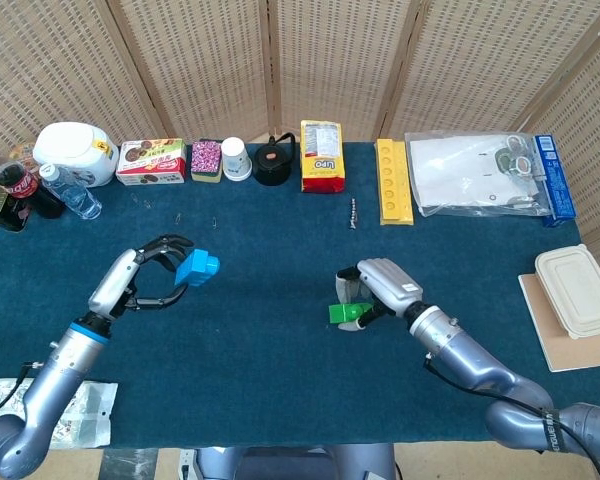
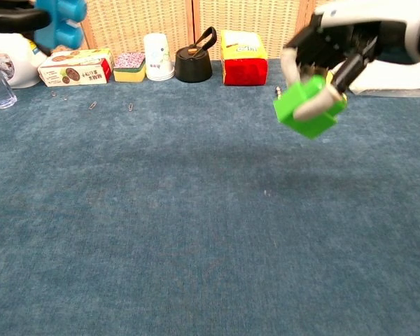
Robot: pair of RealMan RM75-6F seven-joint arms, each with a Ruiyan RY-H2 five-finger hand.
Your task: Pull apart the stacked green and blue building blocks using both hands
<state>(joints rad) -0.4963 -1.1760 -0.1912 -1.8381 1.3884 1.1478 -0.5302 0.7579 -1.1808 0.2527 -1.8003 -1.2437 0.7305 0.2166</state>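
Table (image 1: pixel 280 380) was covered in dark blue cloth. Along the far edge stood a white jug (image 1: pixel 76 152), snack box (image 1: pixel 151 161), paper cup (image 1: pixel 236 158), black pot (image 1: pixel 273 162), yellow-red packet (image 1: pixel 321 156), yellow tray (image 1: pixel 393 181) and plastic bag (image 1: pixel 480 174). A screw (image 1: pixel 352 212) lay near the tray; a lidded container (image 1: pixel 578 290) sat at the right edge.
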